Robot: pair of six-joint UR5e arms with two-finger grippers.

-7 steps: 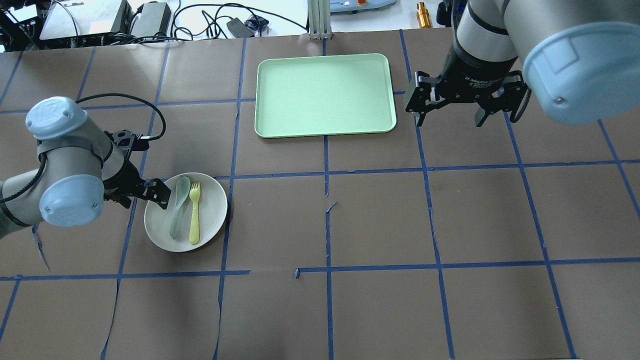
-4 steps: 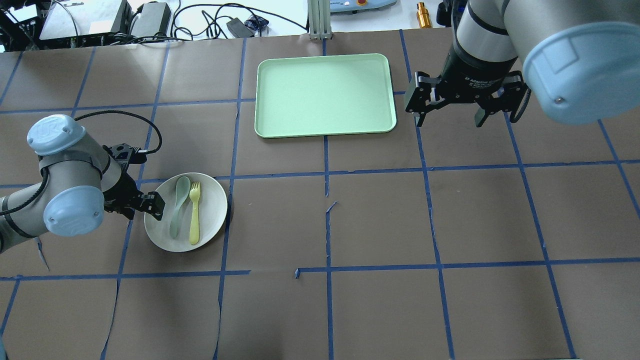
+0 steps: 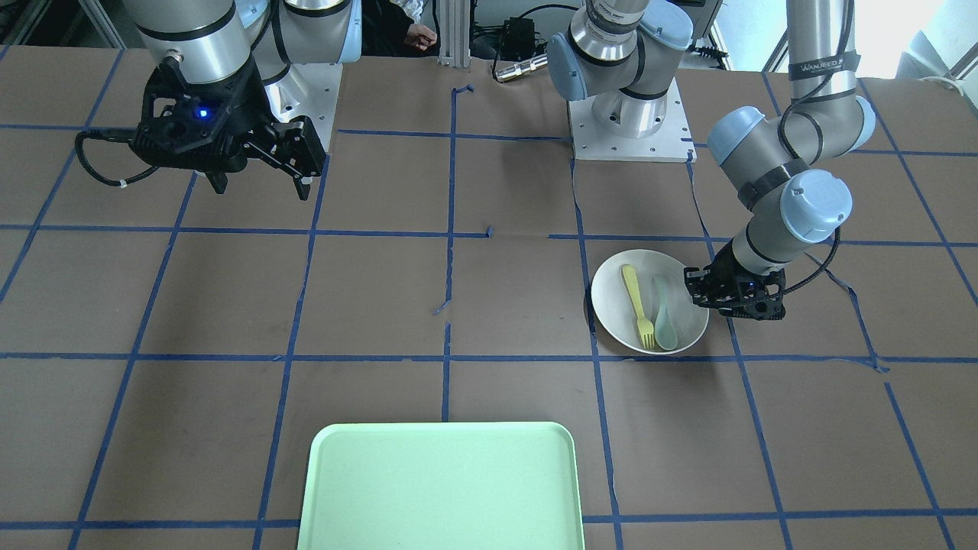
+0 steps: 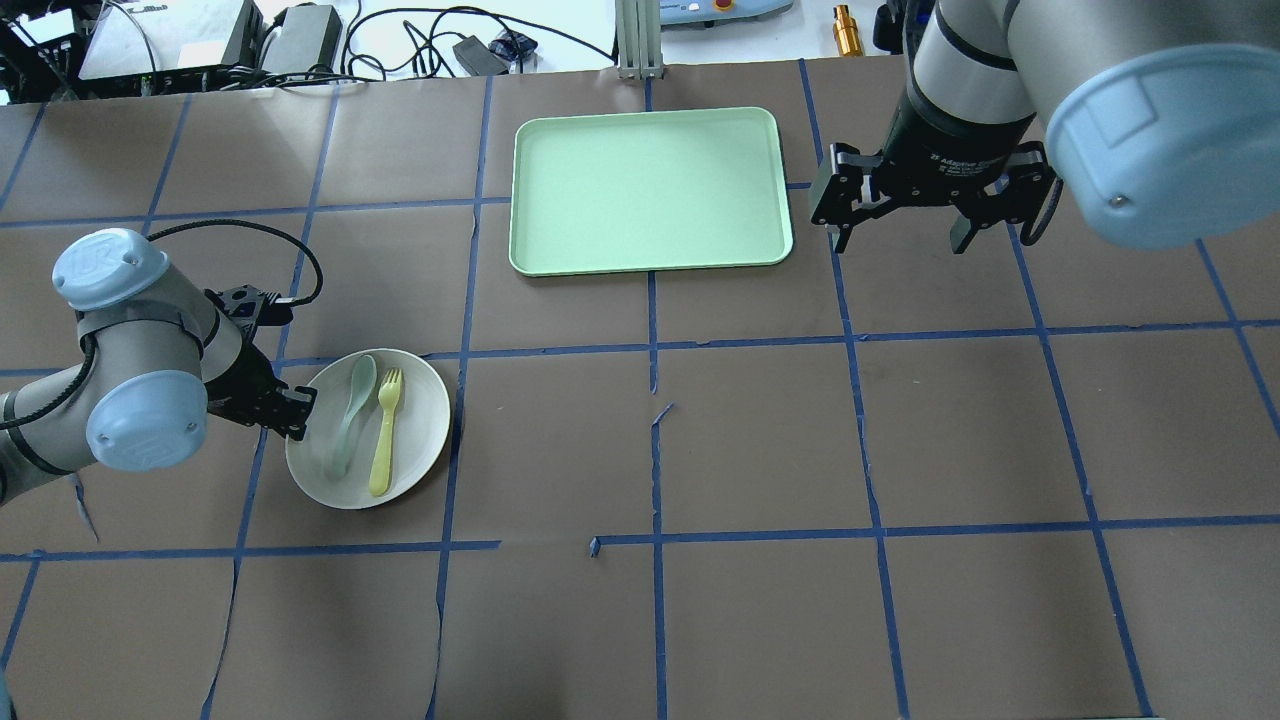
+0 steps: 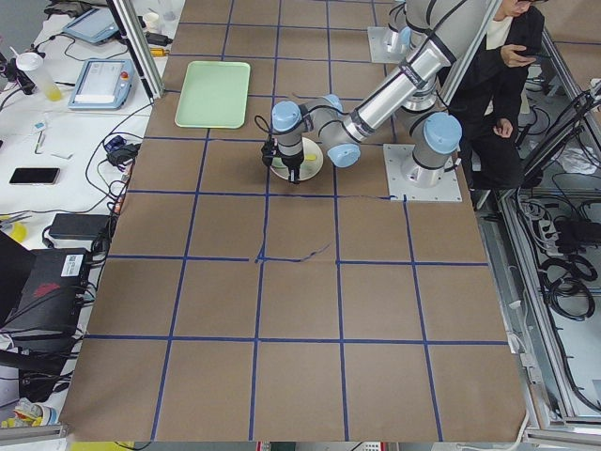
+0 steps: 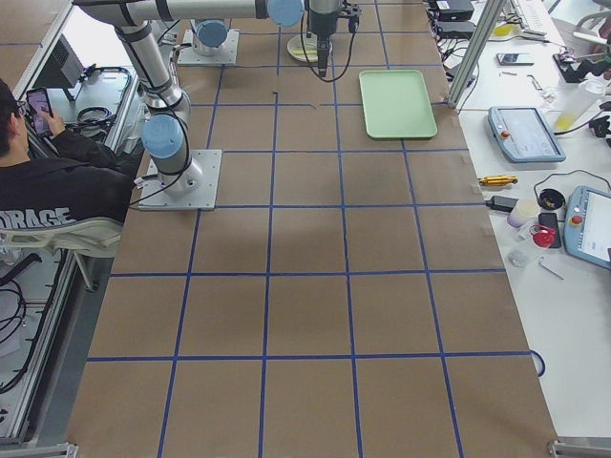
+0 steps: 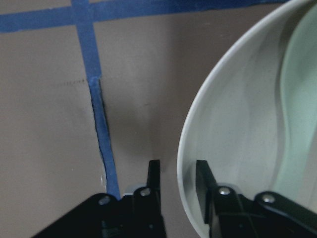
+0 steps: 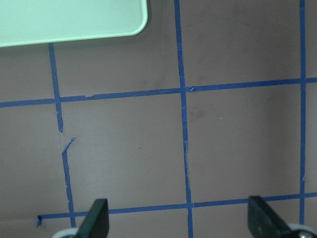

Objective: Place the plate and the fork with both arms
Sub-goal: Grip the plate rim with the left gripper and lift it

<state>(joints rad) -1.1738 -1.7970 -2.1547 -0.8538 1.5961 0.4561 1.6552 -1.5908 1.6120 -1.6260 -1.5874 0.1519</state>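
Note:
The white plate (image 4: 415, 420) sits on the table's left half with the yellow fork (image 4: 382, 435) and a pale grey-green spoon (image 4: 345, 420) lying in it. My left gripper (image 4: 297, 410) is shut on the plate's left rim. In the left wrist view the two fingers (image 7: 203, 178) pinch the rim of the plate (image 7: 233, 139), one inside and one outside. From the front, the left gripper (image 3: 699, 294) meets the plate (image 3: 611, 294) beside the spoon. My right gripper (image 4: 895, 235) is open and empty, held high to the right of the tray.
A light-green rectangular tray (image 4: 650, 190) lies at the far middle of the table, and its corner shows in the right wrist view (image 8: 69, 20). Blue tape lines grid the brown table cover. Cables and devices lie beyond the far edge.
My left gripper came down to the plate's left rim and closed on it. The plate shifted and turned slightly. The right arm has not moved.

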